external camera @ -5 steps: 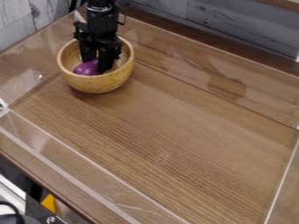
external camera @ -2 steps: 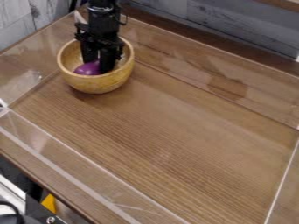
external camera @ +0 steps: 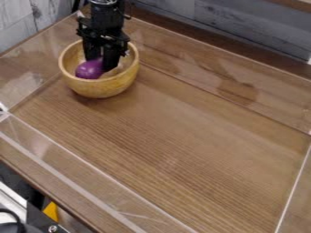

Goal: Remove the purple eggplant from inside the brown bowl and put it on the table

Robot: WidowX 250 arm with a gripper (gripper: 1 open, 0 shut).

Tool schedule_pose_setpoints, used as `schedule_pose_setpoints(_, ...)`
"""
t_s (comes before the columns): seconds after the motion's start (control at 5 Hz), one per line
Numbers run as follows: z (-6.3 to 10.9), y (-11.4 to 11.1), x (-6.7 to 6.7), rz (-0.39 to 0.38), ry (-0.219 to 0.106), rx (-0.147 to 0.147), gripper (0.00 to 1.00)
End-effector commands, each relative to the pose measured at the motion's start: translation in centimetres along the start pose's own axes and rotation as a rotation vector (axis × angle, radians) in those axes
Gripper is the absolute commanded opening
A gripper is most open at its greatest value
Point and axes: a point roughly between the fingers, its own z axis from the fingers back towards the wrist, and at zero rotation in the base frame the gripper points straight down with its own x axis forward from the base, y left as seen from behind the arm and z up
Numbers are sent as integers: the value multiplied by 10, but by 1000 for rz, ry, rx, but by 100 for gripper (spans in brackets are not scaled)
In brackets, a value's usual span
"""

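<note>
Clear-walled table (external camera: 183, 136) lies bare beyond the corner brown bowl (external camera: 104, 84), where the gripper (external camera: 100, 62) clasps the purple eggplant (external camera: 89, 69).

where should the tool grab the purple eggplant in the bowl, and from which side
Across the narrower part of the purple eggplant, coming straight down from above. The brown bowl rings it with a thick raised rim, so any sideways approach looks blocked. The tool already points down into the bowl right at the eggplant; whether its fingers are closed on it can't be told from this view.
</note>
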Motion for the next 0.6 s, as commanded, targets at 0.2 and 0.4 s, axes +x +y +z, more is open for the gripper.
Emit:
schedule_pose_setpoints(0.2, 54, -2, -1, 5, -125, 23, 0)
schedule_pose_setpoints(0.4, 73, -16, -4, -7, -159, 6, 0)
